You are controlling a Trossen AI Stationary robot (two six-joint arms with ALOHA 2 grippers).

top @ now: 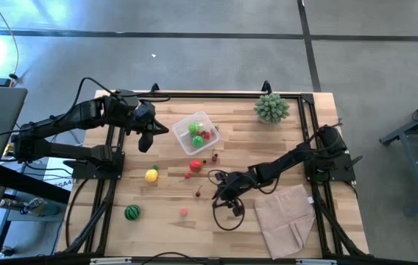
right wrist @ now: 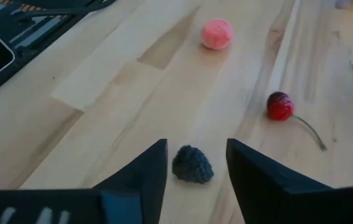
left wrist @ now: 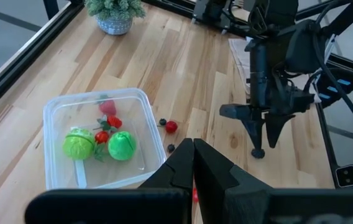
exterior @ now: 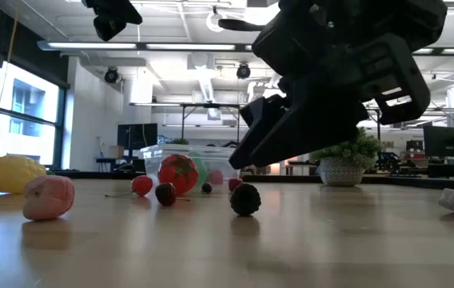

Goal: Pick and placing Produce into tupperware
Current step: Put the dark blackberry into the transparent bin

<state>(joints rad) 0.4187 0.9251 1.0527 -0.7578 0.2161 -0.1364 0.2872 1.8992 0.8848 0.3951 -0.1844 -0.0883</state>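
Observation:
My right gripper (right wrist: 196, 144) stands open low over the table near its front middle, one finger on each side of a small dark berry (right wrist: 192, 165) that lies on the wood; I see gaps on both sides. The clear tupperware (top: 207, 122) at the back middle holds two green rounds (left wrist: 122, 145) and small red pieces. On the table lie a red tomato (top: 196, 165), a yellow lemon (top: 151, 174), a striped melon ball (top: 132, 213), a pink ball (right wrist: 217, 33) and a cherry (right wrist: 279, 106). My left gripper (top: 146, 138) hovers shut, left of the tub.
A spiky green plant in a pot (top: 271, 108) stands at the far right of the table. A folded beige cloth (top: 286, 217) lies at the near right, beside my right arm. More small red berries (top: 188, 175) lie around the tomato.

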